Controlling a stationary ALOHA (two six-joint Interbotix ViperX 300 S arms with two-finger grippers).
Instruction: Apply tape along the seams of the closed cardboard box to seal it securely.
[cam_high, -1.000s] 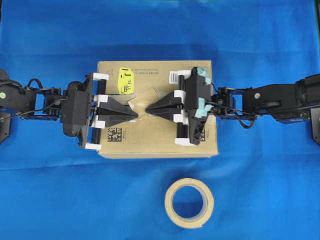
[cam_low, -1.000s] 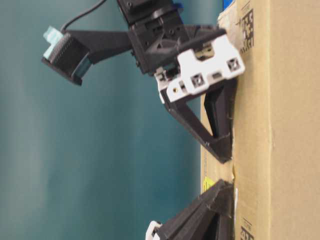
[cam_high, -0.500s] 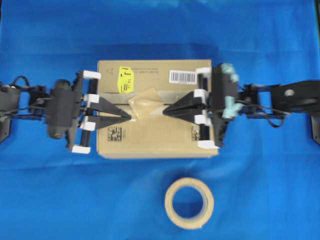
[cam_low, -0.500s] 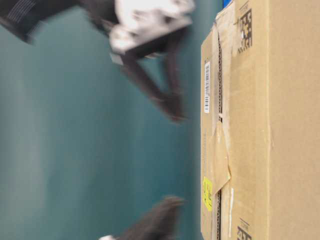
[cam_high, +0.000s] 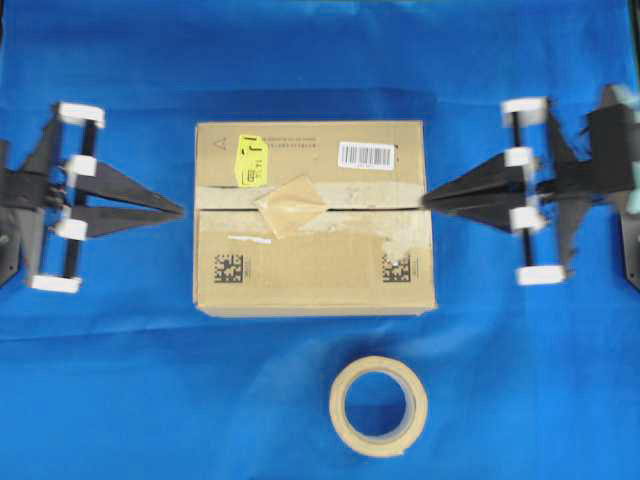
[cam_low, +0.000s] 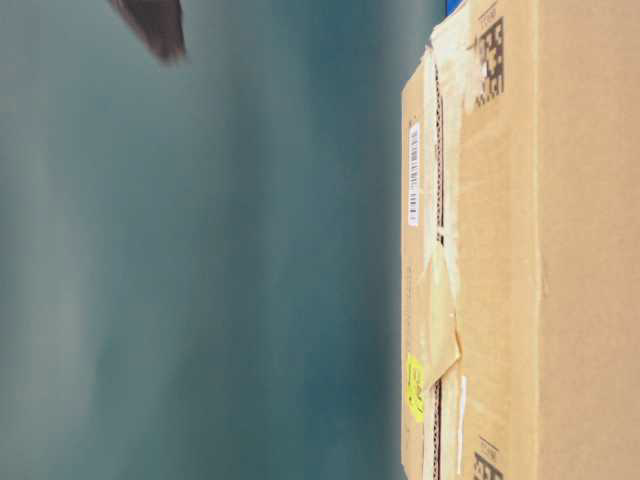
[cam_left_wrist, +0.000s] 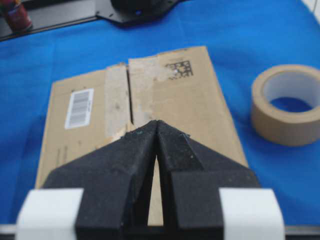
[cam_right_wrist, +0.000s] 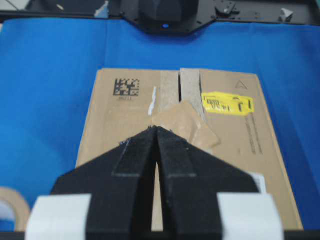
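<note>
— What's over on the left?

— The left hand (cam_high: 180, 211), jaws pressed together with nothing in them, its tip just off the left edge of the cardboard box (cam_high: 315, 270).

— And the box itself?

— It sits mid-counter on the blue cloth (cam_high: 120, 400). A yellow sticker (cam_high: 250, 160) is near its top left corner, a white barcode label (cam_high: 366, 154) further right, and two black square codes (cam_high: 230, 267) low on the lid. The seam (cam_high: 380, 207) runs left to right across the lid, edged with pale torn strips (cam_high: 250, 239). The tape (cam_high: 290, 205), a glossy tan square turned cornerwise, lies on the seam, left of middle.

— Anything nearer us?

— A tape roll (cam_high: 379, 405) lies flat on the cloth, apart from the box.

— The far right?

— The right hand (cam_high: 428, 200), also pinched closed and empty, its tip at the box's right edge.
</note>
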